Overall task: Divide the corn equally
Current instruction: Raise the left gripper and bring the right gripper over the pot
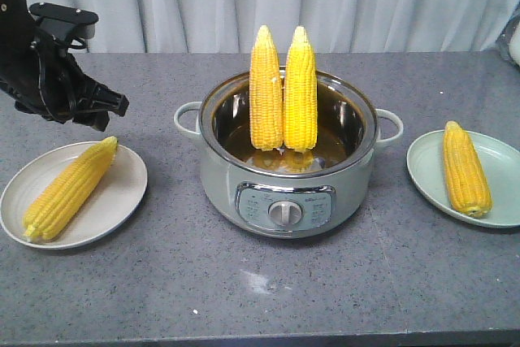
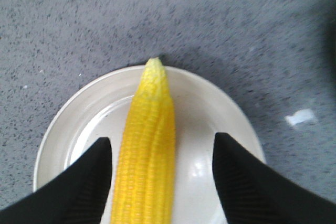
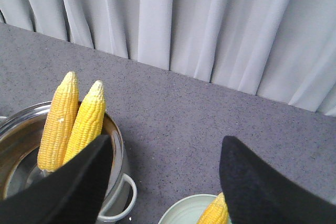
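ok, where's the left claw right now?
Front view, far left: the left claw hangs open above the beige plate, its fingers either side of the corn cob lying there, left of the pot.

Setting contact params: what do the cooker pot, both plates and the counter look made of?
Cooker pot: mirror-like inner wall, likely stainless steel; pale satin shell, painted metal or plastic. Left plate: cream, glossy highlights, ceramic or melamine. Right plate: pale green, same kind probably. Counter: grey speckled matte, stone or stone-look laminate.
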